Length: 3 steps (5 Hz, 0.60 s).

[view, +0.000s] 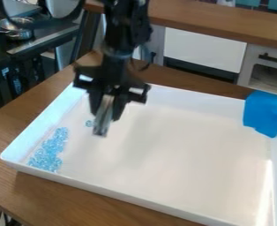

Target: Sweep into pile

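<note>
Because the small clear pale-blue bits look light, hard and slippery, they would probably skitter under a fast push, so low, slow strokes should suit them. Most lie inside the white rectangular tray, along its left wall, with 1 small clump apart, farther in from that wall. Over the tray, the black 2-finger gripper pinches a narrow grey tool, probably stiff and best gripped near its top.
</note>
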Tool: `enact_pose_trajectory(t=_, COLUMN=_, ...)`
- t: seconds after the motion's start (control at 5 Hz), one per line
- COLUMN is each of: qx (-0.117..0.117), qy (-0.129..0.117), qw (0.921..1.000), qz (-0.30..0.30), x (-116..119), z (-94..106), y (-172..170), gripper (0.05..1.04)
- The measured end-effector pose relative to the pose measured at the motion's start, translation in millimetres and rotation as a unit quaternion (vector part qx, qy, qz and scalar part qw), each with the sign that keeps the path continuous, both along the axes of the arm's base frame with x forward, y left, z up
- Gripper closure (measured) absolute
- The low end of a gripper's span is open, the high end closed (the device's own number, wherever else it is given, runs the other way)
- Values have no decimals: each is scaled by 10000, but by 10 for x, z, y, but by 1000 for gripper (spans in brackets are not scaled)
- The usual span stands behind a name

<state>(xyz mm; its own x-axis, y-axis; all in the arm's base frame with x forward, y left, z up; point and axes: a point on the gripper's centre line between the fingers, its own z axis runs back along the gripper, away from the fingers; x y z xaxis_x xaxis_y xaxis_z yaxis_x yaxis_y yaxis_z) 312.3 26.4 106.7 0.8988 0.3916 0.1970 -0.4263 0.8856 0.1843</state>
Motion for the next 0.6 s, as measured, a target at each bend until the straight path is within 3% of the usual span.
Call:
enact_pose_trajectory(t=0.2, qx=-13, qy=312, qw=9970, qz=715, x=101, z=43, y=-132, gripper=701)
enact_pose_trajectory(t=0.4, qx=-311, qy=429, qw=9888, qz=1398, x=220, z=-61, y=-257, gripper=701)
enact_pose_trajectory(t=0.6, qx=-730, qy=466, qw=9699, qz=2274, x=346, z=-154, y=-207, gripper=701)
